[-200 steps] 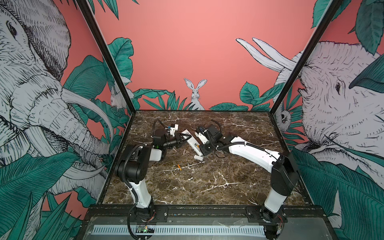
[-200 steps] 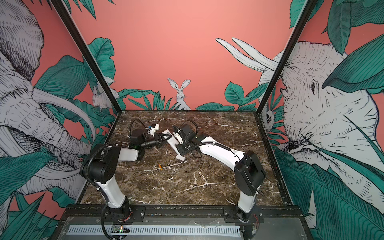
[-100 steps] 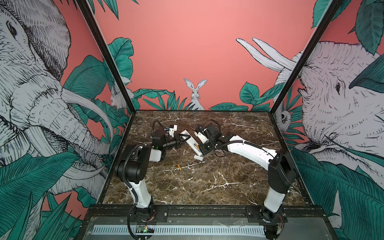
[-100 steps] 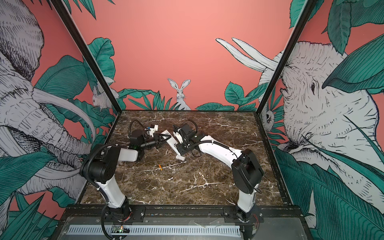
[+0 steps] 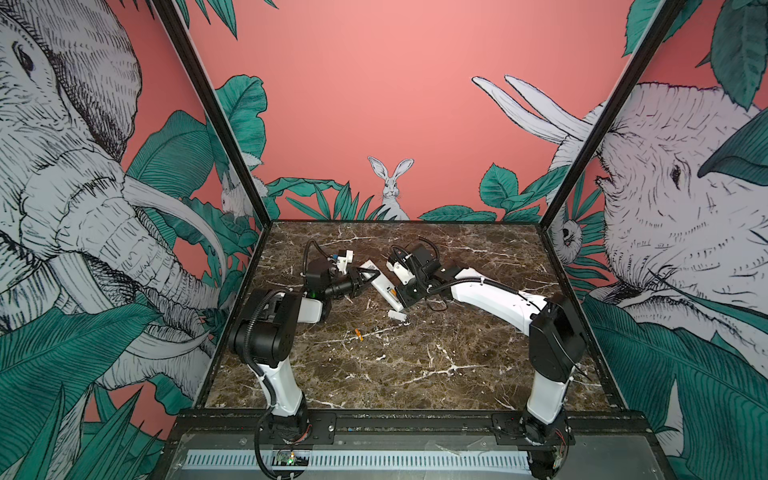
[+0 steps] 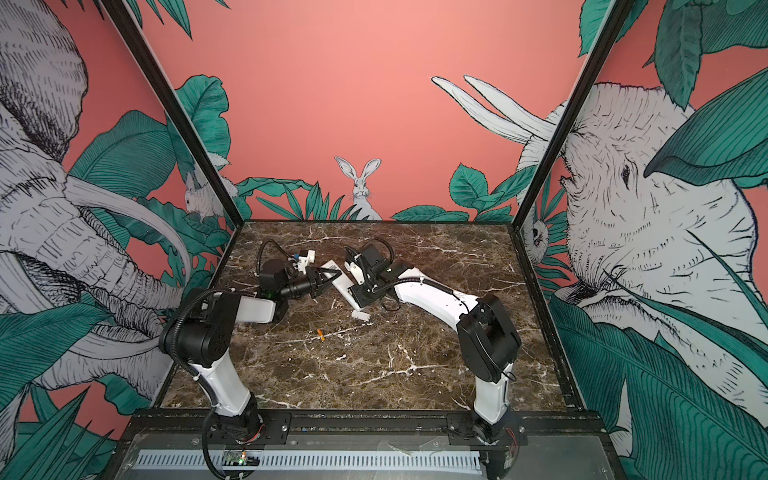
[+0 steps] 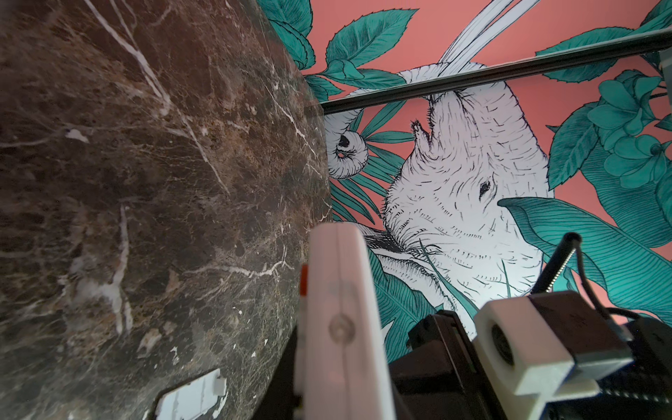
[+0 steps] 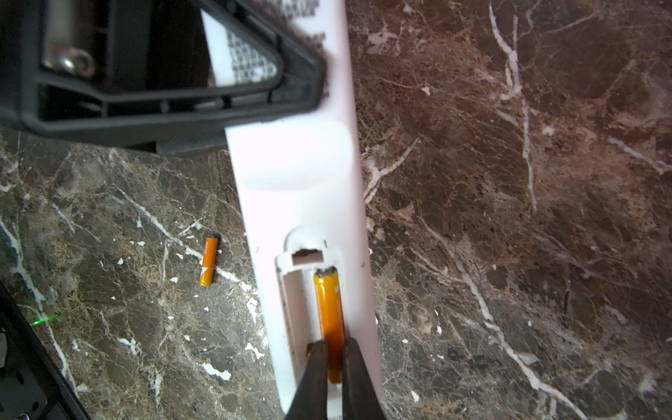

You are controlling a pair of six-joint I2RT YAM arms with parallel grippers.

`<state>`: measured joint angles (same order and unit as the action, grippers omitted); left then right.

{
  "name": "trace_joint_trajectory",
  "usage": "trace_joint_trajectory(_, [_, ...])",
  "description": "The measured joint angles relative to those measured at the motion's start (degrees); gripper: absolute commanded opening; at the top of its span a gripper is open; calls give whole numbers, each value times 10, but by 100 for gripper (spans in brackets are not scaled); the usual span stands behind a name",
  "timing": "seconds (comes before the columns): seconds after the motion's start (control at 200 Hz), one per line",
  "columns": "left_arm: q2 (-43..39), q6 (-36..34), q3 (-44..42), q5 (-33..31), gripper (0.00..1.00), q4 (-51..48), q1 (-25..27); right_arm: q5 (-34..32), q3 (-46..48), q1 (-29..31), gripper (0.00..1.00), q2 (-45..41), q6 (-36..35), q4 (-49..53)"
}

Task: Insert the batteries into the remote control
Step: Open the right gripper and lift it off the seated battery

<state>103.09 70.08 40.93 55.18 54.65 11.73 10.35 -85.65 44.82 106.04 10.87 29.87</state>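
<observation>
Right gripper (image 8: 332,363): I read it clamped on one battery (image 8: 329,305), inside remote control (image 8: 302,174) compartment.
Left gripper (image 5: 372,276): clamped across remote control's other end.
Second battery (image 8: 210,261): loose, apart from both grippers.

Two high cameras, side by side above the near edge, look down and forward over the table (image 5: 415,374) — nearly one scene in both top views. The left wrist camera, rolled sideways, looks close along the remote control (image 7: 338,327) toward the right wall (image 7: 454,182). The right wrist camera looks straight down, very near, at a battery (image 8: 329,316) in that remote's back — an object seen in every view.
</observation>
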Motion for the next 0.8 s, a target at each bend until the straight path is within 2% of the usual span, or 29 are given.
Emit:
trace_joint_trajectory(0.345, [-5, -2, 0, 5, 0, -21, 1, 19, -7, -7, 11, 8, -5, -13])
trace_joint_trajectory(0.545, [-31, -44, 4, 4, 0, -81, 2, 28, -3, -8, 13, 3, -7, -19])
trace_joint_trajectory(0.665, [-56, -88, 10, 12, 0, -124, 6, 28, 40, -7, 16, -37, -8, -37])
trace_joint_trajectory(0.8, [-88, -130, 11, 30, 0, -150, 11, 20, 103, -11, 26, -112, -8, -46])
